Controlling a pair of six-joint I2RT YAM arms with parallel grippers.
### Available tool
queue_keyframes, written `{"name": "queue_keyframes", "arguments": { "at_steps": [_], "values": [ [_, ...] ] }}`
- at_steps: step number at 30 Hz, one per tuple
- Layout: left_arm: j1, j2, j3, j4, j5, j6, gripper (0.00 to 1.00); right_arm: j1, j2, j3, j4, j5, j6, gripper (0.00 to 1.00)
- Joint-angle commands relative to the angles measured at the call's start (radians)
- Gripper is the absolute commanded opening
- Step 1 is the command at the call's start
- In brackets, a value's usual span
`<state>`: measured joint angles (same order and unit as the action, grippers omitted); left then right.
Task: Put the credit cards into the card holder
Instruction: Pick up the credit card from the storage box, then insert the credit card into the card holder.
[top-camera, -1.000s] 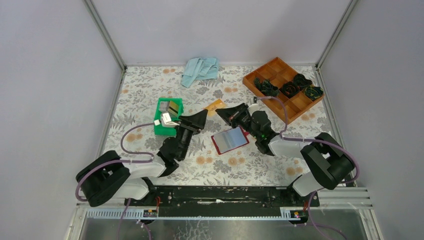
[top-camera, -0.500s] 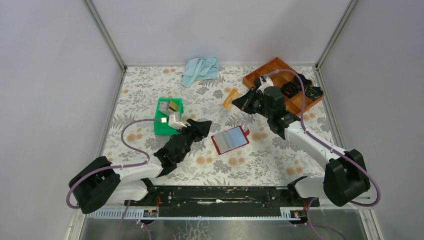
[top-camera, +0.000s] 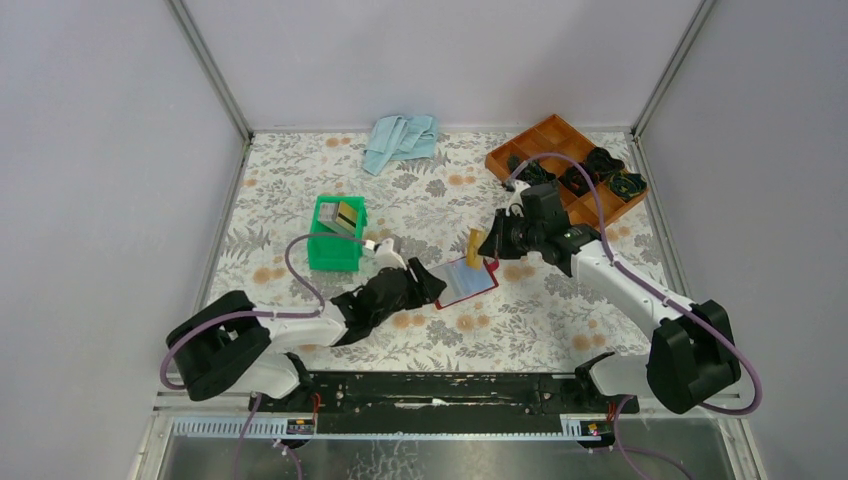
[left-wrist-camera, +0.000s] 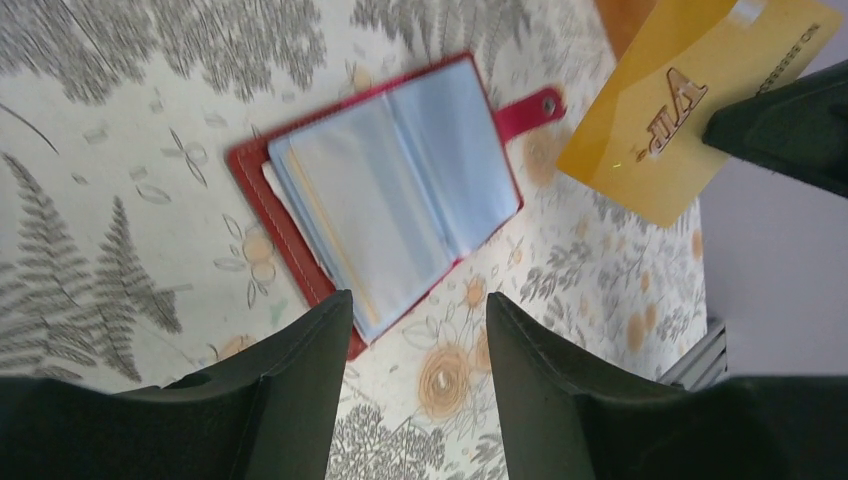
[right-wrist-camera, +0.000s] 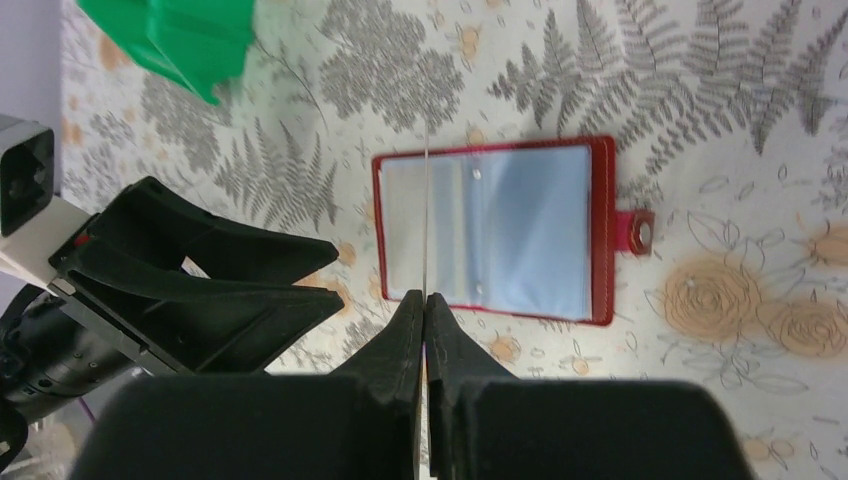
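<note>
R arm's right fingers (top-camera: 487, 245) are pinching a gold card (left-wrist-camera: 660, 130), upright, edge-on in the wrist view. We've got the card holder (right-wrist-camera: 500, 230) open flat on the worktop (top-camera: 560, 300), mid-frame in the top view, pale pages up. The left fingers (top-camera: 432, 278) are spread, empty, at its lower-left corner. Spare cards (top-camera: 347, 213) are in the green bin (top-camera: 330, 255), centre-left.

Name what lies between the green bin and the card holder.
The open left fingers, close to the card holder, as the top view shows.
</note>
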<state>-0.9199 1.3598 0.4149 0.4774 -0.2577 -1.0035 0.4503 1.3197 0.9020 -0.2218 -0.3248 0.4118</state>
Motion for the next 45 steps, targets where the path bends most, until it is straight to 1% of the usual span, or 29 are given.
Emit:
{"name": "queue_keyframes", "arguments": {
  "at_steps": [1, 8, 12, 18, 25, 31, 36, 45],
  "values": [
    [-0.042, 0.046, 0.033, -0.014, 0.037, -0.035, 0.58, -0.005, -0.041, -0.021, -0.059, -0.031, -0.065, 0.00],
    [-0.080, 0.095, 0.053, -0.005, 0.077, -0.076, 0.61, -0.005, -0.049, -0.049, -0.086, 0.000, -0.087, 0.00],
    [-0.099, 0.104, 0.048, 0.009, 0.074, -0.112, 0.63, -0.005, -0.054, -0.052, -0.085, 0.006, -0.087, 0.00],
    [-0.136, 0.145, 0.066, 0.014, 0.066, -0.157, 0.65, -0.005, -0.069, -0.050, -0.091, 0.021, -0.090, 0.00],
    [-0.191, 0.201, 0.139, -0.090, -0.084, -0.134, 0.64, -0.005, -0.089, -0.046, -0.093, 0.021, -0.087, 0.00],
    [-0.214, 0.248, 0.245, -0.299, -0.231, -0.116, 0.65, -0.005, -0.105, -0.039, -0.107, 0.023, -0.093, 0.00],
    [-0.235, 0.262, 0.279, -0.389, -0.286, -0.117, 0.65, -0.005, -0.098, -0.038, -0.106, 0.008, -0.096, 0.00],
    [-0.244, 0.282, 0.297, -0.470, -0.353, -0.141, 0.66, -0.005, -0.078, -0.051, -0.085, -0.018, -0.093, 0.00]
  ]
}}
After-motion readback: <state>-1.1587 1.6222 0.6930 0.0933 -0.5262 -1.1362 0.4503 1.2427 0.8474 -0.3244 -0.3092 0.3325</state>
